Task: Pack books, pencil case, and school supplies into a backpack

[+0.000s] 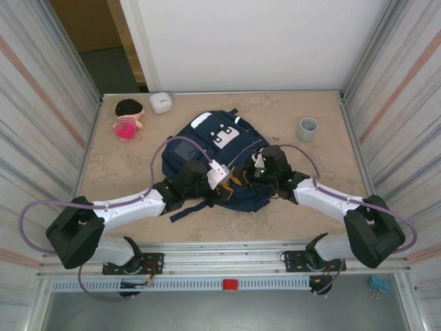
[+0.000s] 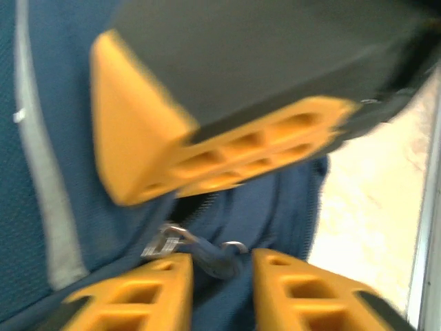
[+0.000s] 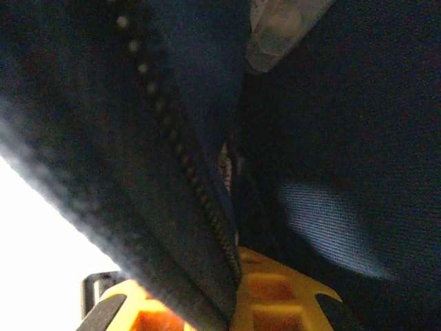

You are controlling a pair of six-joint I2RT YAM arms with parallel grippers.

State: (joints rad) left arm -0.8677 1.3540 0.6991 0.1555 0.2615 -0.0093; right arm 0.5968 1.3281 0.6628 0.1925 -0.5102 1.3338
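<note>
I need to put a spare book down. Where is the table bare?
Bare table lies left, between the doll and the left arm, and right, between the grey cup and the right arm. Crowded: the middle, where both arms meet on the backpack.

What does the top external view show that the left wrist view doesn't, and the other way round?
Top external: the whole backpack mid-table, the left arm and right arm bent over it, a doll, a white rounded box and a grey cup along the far side. Left wrist: a blurred close-up of the zipper pull lying between the parted yellow fingers of the left claw. Shared: navy backpack fabric, its white stripe, tan table.
</note>
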